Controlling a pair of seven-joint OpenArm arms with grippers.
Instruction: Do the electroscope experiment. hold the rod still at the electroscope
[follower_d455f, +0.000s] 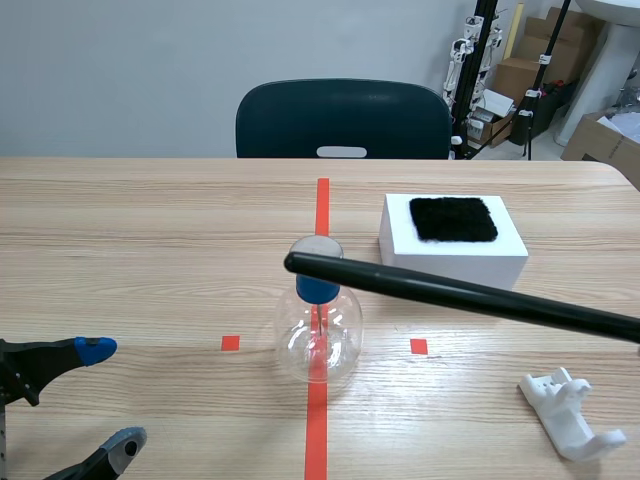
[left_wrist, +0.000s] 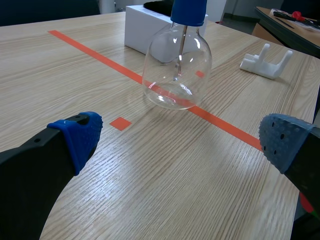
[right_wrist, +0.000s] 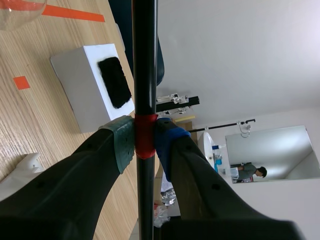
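Observation:
The electroscope (follower_d455f: 318, 328) is a clear glass flask with a blue stopper (follower_d455f: 317, 286) and a metal disc on top, standing on the orange-red tape line. A long black rod (follower_d455f: 450, 294) comes in from the right, its tip (follower_d455f: 291, 263) at the disc's edge. My right gripper (right_wrist: 144, 142) is shut on the rod (right_wrist: 144, 75) at its red band. My left gripper (follower_d455f: 103, 395) stands open low at the front left, the flask (left_wrist: 176, 67) some way ahead of its fingers.
A white box (follower_d455f: 452, 240) with a black fur patch (follower_d455f: 453, 218) on top sits behind the rod. A white plastic stand (follower_d455f: 570, 412) lies at the front right. A dark chair (follower_d455f: 342, 120) stands across the table.

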